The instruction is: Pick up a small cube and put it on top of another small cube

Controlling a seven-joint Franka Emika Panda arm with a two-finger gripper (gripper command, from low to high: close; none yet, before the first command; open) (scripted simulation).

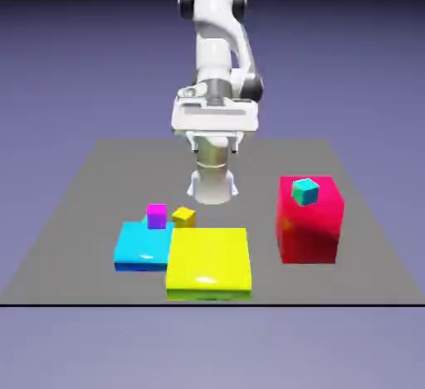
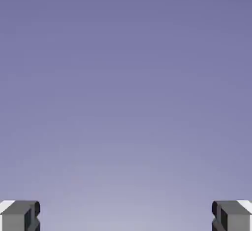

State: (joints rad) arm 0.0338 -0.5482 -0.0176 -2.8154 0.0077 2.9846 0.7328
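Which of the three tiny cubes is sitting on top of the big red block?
The teal cube. It alone rests on the red block; the magenta cube and yellow cube are away toward the exterior view's left.

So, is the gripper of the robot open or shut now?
Open: in the hand view, the gripper's two tips stand far apart, with only backdrop between.

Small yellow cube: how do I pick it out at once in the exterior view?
Find the big flat yellow block at the table's near edge. Just behind its far left corner in the exterior view sits the tiny yellow cube. The similar-sized cube beside it is magenta; this one shares the block's color but is far smaller.
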